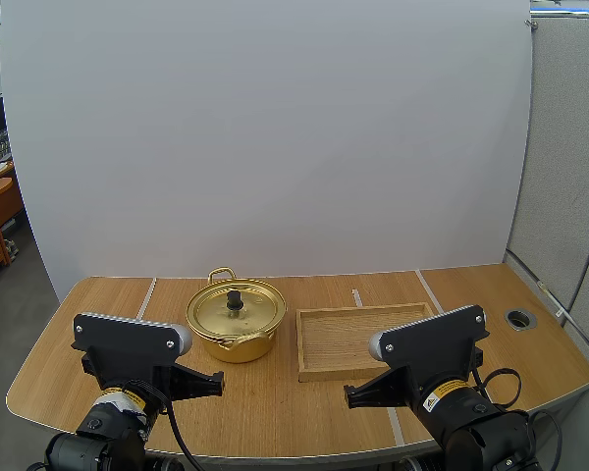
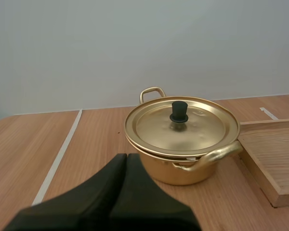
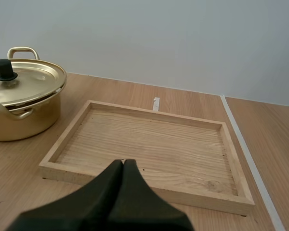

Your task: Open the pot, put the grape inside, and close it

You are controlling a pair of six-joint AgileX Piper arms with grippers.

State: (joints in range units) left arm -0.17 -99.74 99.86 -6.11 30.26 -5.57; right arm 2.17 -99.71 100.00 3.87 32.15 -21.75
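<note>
Pot (image 1: 236, 321) stands on the table (image 1: 69, 368), left of centre, with its lid (image 2: 182, 124) seated on the rim and the black knob (image 2: 179, 111) upright at the lid's middle. Just beside the pot, to its right and apart from it, lies the wooden tray (image 3: 231, 159), whose floor is bare. No grape is visible on the table or in the tray; whether one is inside the pot cannot be told, since the lid covers the interior.

Task status: the closed pot and the absent grape fit two readings. Either the grape is already enclosed and the lid has been set back, or the grape is somewhere outside the pictures and the pot is shut for that reason. The pictures do not settle which.

Left gripper (image 2: 126, 161) is clenched, its fingers pressed together as one dark wedge, grasping nothing, near the pot and short of it. Right gripper (image 3: 123, 166) is likewise clenched on nothing, at the tray's near edge.
</note>
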